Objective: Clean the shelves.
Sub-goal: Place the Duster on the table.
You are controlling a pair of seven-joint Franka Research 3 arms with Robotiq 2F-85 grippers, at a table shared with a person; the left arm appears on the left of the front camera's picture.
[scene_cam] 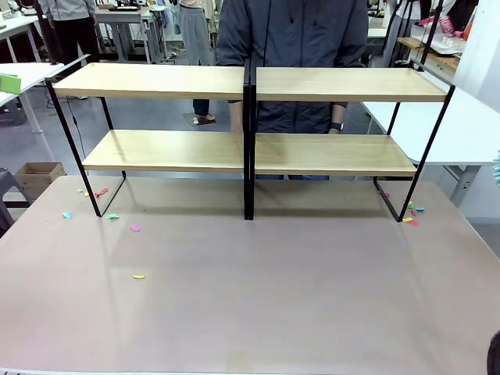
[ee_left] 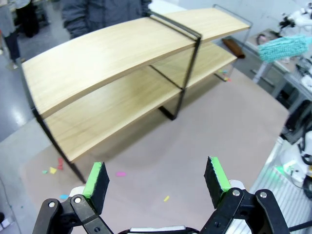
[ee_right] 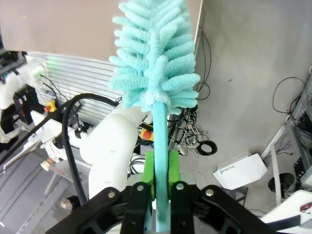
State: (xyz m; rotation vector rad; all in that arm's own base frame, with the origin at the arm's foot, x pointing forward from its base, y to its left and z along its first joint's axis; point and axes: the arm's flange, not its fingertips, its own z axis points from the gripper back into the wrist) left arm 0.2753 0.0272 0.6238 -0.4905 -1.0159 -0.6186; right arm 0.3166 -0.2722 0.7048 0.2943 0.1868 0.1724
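The shelves (scene_cam: 156, 80) stand across the far half of the beige table (scene_cam: 273, 305), two light wooden tiers in a black frame with a centre post; both tiers look bare. In the left wrist view the shelves (ee_left: 112, 53) lie ahead, and my left gripper (ee_left: 156, 178) hangs open above the tabletop in front of them, nothing between its green pads. My right gripper (ee_right: 161, 170) is shut on the handle of a teal fluffy duster (ee_right: 153, 53), held off the table's right side over the floor. That duster (ee_left: 282, 46) also shows far right of the shelves, and a sliver of the duster (scene_cam: 497, 168) shows at the picture's right edge.
A person (scene_cam: 293, 31) stands behind the shelves, hands low. Small coloured paper scraps (scene_cam: 135, 227) lie on the table by the left leg, and more scraps (scene_cam: 412, 221) by the right leg. A white table (scene_cam: 469, 125) stands right, a cardboard box (scene_cam: 37, 176) on the floor left.
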